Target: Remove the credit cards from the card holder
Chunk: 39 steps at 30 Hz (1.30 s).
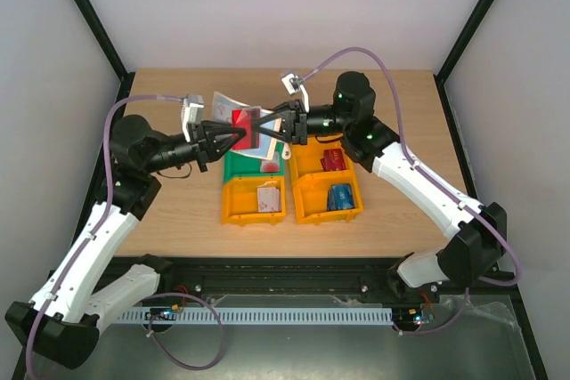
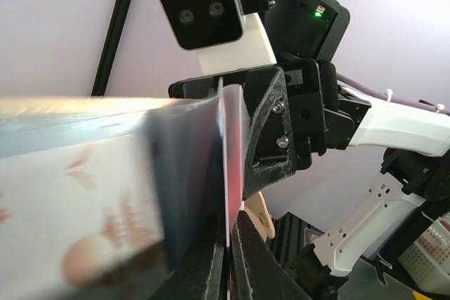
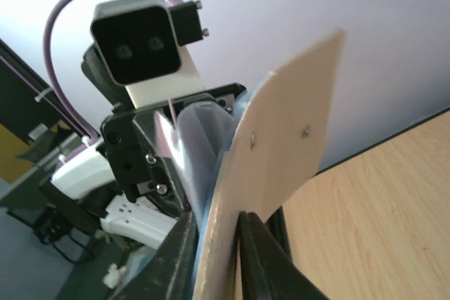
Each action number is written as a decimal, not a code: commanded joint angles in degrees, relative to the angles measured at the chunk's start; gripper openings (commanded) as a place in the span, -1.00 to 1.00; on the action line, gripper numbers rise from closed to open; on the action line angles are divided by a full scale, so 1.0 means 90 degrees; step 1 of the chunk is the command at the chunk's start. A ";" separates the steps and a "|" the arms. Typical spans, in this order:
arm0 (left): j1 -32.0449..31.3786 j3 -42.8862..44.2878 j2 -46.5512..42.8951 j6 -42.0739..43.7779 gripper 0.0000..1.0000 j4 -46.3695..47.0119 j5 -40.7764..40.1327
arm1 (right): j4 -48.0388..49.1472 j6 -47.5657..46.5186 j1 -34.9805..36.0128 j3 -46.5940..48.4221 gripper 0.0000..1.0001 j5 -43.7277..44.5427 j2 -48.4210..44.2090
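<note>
The left gripper (image 1: 237,136) is clenched on one end of a red card (image 1: 246,121). In the left wrist view this card is seen edge-on, pinched between the two fingers. Its other end appears to be lodged in the holder (image 3: 281,131), which is carried from the opposite side by the right gripper (image 1: 272,128). In the right wrist view the tan-backed holder is seen between the right fingers. Both fingers appear to be pressed against it, so it is judged to be grasped, though the contact is not sharply shown.

Card and holder are held in the air over the middle of the table (image 1: 401,95), somewhat nearer its far edge, above a green bin (image 1: 239,166). Orange bins (image 1: 233,211) are set beside the green one and on its near side. A white-pink card (image 1: 267,198), a second red card (image 1: 334,159) and a blue card (image 1: 341,197) are seen lying in them, so part of the task is judged done.

The step in hand is judged to be the drawing of the red card out of the holder. A straight pull along the card's length is called for next, with the grippers moved apart and the holder kept firmly clamped. Should the right grip be slack, the holder may be dragged along with the card. Once freed, the card is to be carried to a bin and let go there.
</note>
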 commanded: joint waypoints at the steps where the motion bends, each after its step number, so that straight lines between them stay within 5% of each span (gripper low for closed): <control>1: 0.0007 -0.0060 0.0012 -0.0064 -0.95 0.0392 0.0242 | 0.0703 0.0404 0.0035 -0.0053 -0.82 -0.0271 0.0054; 8: 0.0009 -0.0085 0.0055 -0.0085 -0.94 0.0425 0.0259 | 0.0496 0.0236 0.0035 -0.0154 -0.97 -0.0444 -0.0092; 11: 0.0155 0.0043 0.0061 -0.0017 -0.55 0.0328 0.0206 | -0.0102 -0.0237 0.0035 -0.0067 -0.97 -0.0504 -0.0104; 15: 0.0554 0.0158 0.0113 -0.0213 -0.50 0.0589 0.0322 | -0.0397 -0.0416 0.0035 -0.0029 -0.97 -0.0772 -0.0093; 22: 0.0654 0.0094 0.0330 -0.0735 -0.68 0.0988 0.0831 | -0.0440 -0.0456 0.0035 0.0050 -0.97 -0.0809 -0.0090; 39: 0.0502 0.0399 0.0405 -0.0054 -0.95 0.0030 0.0875 | -0.0812 -0.0807 -0.0005 0.0179 -0.95 -0.0655 -0.0075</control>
